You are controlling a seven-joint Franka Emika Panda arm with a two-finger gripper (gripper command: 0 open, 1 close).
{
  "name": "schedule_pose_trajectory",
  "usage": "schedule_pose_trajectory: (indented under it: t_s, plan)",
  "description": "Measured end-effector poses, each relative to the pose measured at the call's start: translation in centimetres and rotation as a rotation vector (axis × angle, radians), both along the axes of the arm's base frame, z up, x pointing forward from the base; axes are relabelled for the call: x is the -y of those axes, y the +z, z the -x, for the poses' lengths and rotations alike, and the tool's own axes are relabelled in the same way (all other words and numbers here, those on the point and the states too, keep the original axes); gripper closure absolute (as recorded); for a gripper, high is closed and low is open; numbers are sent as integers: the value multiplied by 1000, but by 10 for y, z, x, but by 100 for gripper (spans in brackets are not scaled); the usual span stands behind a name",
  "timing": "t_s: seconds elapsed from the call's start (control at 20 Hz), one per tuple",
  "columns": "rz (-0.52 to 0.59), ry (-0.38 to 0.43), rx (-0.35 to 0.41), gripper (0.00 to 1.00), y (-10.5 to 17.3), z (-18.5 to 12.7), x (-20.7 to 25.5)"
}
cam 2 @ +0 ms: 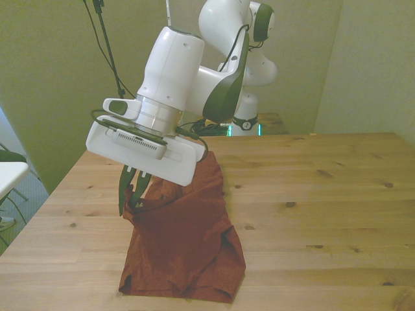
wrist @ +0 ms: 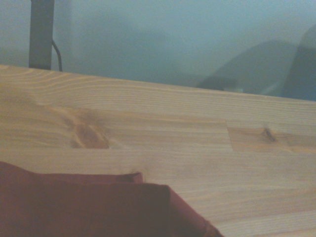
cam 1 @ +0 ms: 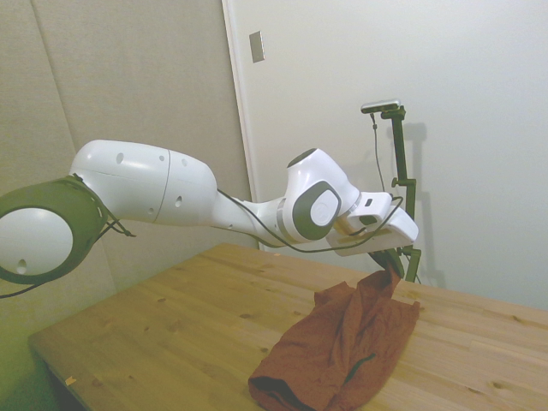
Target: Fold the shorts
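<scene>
- Shorts (cam 2: 185,240), rust-orange cloth, lie on the wooden counter (cam 2: 324,214) near its front edge in the front view, toward the front view's left of the middle.
- Tool (cam 2: 133,194) hangs above the counter at the upper corner of the shorts on the front view's left, its dark fingers (cam 2: 123,197) pointing down from the white wrist body.
- Fingers stand close together and are clamped on a pinch of the cloth; the held corner is lifted off the counter.
- From that held corner the cloth slopes down in a tent-like drape to the rest of the garment, which lies flat and partly doubled over on the wood.
- In the side view the shorts (cam 1: 342,351) rise to a peak just under the tool (cam 1: 390,261), with the lower bulk lying nearer the counter's (cam 1: 171,334) near edge.
- A thin dark green stripe (cam 1: 360,366) shows along a seam low on the cloth in the side view.
- The wrist view shows an edge of the shorts (wrist: 89,207) lying on bare wood grain of the counter (wrist: 197,128), the cloth blurred and close.
- White arm (cam 2: 194,71) leans over the counter, above and behind the garment.
</scene>
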State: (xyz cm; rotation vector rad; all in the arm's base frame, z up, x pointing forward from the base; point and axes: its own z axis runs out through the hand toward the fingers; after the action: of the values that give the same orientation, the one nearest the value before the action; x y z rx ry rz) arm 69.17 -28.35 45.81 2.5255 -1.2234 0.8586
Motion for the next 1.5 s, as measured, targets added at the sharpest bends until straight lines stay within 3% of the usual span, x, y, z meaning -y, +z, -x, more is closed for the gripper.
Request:
schedule_pose_trajectory:
  t_s: [0.45, 0.65, 0.85, 1.0, 1.2, 1.5]
  plan:
    - [-54, -32, 36, 0, 32, -5, 16]
    - [-189, -68, -33, 0, 37, 16, -1]
    - [-387, -75, -135, 0, 30, 51, -58]
    - [-488, -33, -184, 0, 31, 78, -114]
    - [-525, 11, -256, 0, 17, 117, -192]
    - [-494, -86, -351, 0, -16, 204, -302]
